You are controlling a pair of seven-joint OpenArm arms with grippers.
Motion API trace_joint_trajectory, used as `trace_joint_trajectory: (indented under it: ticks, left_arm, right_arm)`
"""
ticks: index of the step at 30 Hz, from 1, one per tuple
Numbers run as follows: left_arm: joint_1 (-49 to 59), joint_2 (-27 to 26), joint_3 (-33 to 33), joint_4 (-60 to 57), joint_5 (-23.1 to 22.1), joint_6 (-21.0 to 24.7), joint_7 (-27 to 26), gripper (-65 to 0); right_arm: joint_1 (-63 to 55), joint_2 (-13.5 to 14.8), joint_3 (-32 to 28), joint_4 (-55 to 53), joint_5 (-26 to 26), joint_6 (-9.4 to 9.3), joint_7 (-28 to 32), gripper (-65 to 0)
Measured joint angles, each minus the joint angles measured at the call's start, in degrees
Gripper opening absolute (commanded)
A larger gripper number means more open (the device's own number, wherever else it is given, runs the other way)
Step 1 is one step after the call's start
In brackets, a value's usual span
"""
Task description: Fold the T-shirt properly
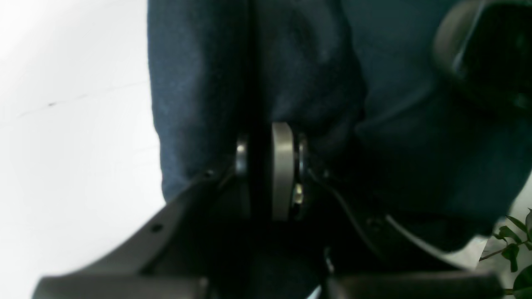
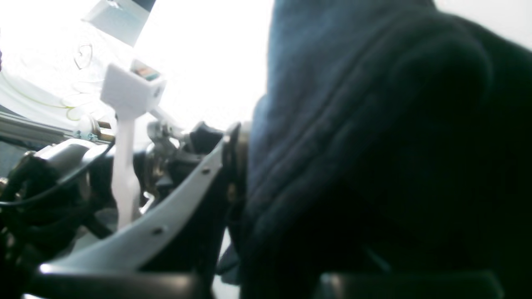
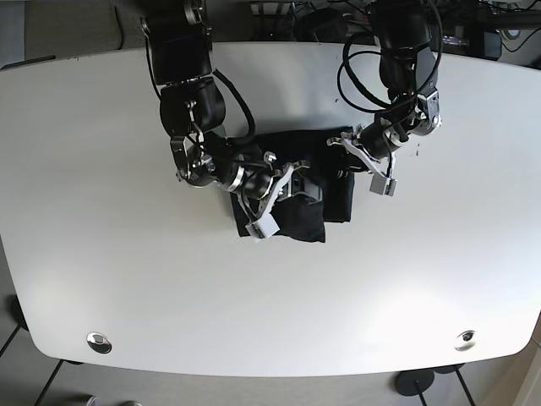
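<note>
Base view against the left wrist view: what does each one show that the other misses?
Only the base view shows the whole white oval table, both arms, and the right gripper over the dark navy folded T-shirt. Only the left wrist view shows green plant leaves at its lower right corner. Both show the T-shirt with the left gripper at its edge.

No readable text, labels, brands or numbers in any view. The small white block-shaped camera housing (image 2: 132, 92) in the right wrist view carries a tiny coloured patch, too blurred to read. Nothing legible on the dark navy cloth T-shirt (image 3: 297, 216) or the white oval worktop (image 3: 101, 169).
</note>
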Motion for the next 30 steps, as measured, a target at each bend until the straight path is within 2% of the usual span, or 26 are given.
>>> trace_joint_trajectory:
  ticks: [2,3,5,7,8,11,16,21,23,25,29,30]
  left_arm:
    - [-0.1,0.0,0.0,0.0,0.0,0.0,0.2,-60.0]
    - [-0.2,-0.1,0.0,0.0,0.0,0.0,0.2,-59.6]
    - [-0.2,0.0,-0.1,2.1,0.8,0.1,1.1,-52.6]
    - [-0.4,-0.1,-0.3,6.5,0.7,0.1,1.2,-42.9]
    - [-0.5,-0.2,-0.4,8.3,0.7,0.2,1.2,-40.6]
    - [1.9,-3.1,-1.7,15.1,0.0,-0.4,0.9,-40.0]
    - [7.2,-9.7,-17.7,20.4,0.8,-0.1,1.2,-40.0]
    - [12.8,-16.6,-28.2,20.3,0.7,-0.3,1.2,-39.9]
    - [13.9,-16.9,-30.0,20.3,0.7,-0.4,1.3,-39.9]
    - [14.4,-16.5,-30.1,20.4,0.7,-2.5,1.3,-39.9]
    - [14.9,-16.3,-30.0,20.7,0.5,-2.7,1.3,-39.9]
    - [14.9,-16.4,-29.4,21.1,0.7,-2.7,1.3,-39.9]
  right_arm:
    - [0.8,0.8,-0.1,0.0,0.4,0.02,0.2,-44.5]
    - [0.9,1.1,0.0,0.2,0.4,0.00,0.3,-33.8]
    - [0.7,1.2,0.0,0.2,0.4,0.00,0.1,-22.4]
    - [0.6,1.1,-0.2,0.6,0.5,0.00,-2.2,-16.2]
    - [0.5,1.0,-0.2,1.5,0.5,0.00,-3.0,-16.2]
    - [0.5,0.9,-0.2,5.7,0.9,0.02,-3.7,-16.2]
    - [0.4,0.7,-0.2,7.5,1.2,0.02,-4.4,-16.2]
    - [-4.0,0.9,0.0,7.8,0.6,0.02,-4.6,-16.2]
    - [-4.8,0.9,-0.1,7.8,0.6,0.04,-4.6,-16.2]
    - [-4.9,0.3,-1.0,7.7,0.0,-0.22,-4.0,-16.2]
    - [-3.8,-3.9,-7.8,3.0,1.6,-0.11,-0.4,-16.2]
    - [-3.5,-4.1,-9.2,1.8,2.3,-0.15,0.3,-16.2]
